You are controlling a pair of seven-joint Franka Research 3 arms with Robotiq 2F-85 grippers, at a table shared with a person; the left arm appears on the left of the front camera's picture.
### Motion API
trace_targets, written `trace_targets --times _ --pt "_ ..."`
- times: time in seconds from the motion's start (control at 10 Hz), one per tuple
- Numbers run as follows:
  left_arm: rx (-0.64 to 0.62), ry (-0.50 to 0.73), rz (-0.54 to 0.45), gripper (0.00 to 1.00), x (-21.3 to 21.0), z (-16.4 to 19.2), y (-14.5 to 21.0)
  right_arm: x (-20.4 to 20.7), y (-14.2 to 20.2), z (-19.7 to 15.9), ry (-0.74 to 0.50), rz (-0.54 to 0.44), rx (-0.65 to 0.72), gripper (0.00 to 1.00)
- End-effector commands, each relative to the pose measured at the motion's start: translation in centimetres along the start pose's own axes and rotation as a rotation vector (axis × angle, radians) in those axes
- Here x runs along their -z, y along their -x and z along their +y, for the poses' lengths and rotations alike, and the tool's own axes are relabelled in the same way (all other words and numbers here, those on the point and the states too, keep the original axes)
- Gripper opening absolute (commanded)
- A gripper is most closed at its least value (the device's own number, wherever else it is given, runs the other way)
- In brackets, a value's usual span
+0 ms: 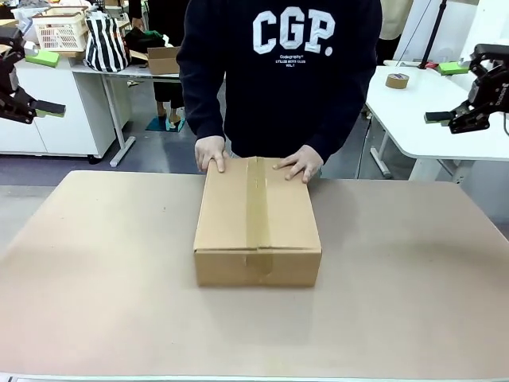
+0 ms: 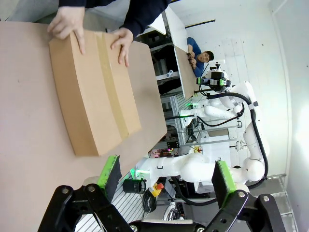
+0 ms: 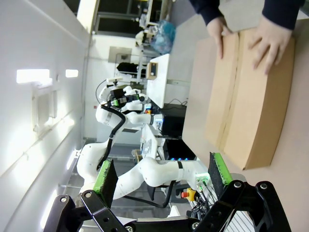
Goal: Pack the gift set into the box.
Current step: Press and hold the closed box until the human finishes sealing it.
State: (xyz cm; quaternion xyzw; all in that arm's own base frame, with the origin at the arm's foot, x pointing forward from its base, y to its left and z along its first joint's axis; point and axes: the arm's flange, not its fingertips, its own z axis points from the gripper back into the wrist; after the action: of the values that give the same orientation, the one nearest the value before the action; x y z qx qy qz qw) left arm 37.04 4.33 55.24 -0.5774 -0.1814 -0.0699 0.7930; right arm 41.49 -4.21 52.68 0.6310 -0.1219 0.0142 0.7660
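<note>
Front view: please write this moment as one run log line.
brown cardboard box: closed, taped, on table | person's hands: on far edge | left gripper: open, raised | right gripper: open, raised

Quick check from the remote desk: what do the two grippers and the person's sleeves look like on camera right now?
Both are black two-finger grippers with green pads: the left gripper shows at the picture's left edge, the right gripper at the right, with white lettering on its black body. In the wrist views, black linkages with silver bolts carry the pads. The person wears a dark navy sweatshirt with long sleeves and white "CGP." print.

Tan table (image 1: 95, 278), striped bag (image 1: 106, 44), tape roll (image 1: 397, 80), white basket (image 1: 60, 32)
</note>
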Motion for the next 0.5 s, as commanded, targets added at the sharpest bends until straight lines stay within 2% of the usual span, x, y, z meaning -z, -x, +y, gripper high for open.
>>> trace_targets --times 0.0,0.4 --pt "0.011 0.017 -0.012 1.0 0.12 -0.18 0.01 0.08 0.14 -0.05 0.014 -0.004 -0.015 1.0" --pt "0.011 0.017 -0.012 1.0 0.12 -0.18 0.01 0.08 0.14 -0.05 0.014 -0.004 -0.015 1.0"
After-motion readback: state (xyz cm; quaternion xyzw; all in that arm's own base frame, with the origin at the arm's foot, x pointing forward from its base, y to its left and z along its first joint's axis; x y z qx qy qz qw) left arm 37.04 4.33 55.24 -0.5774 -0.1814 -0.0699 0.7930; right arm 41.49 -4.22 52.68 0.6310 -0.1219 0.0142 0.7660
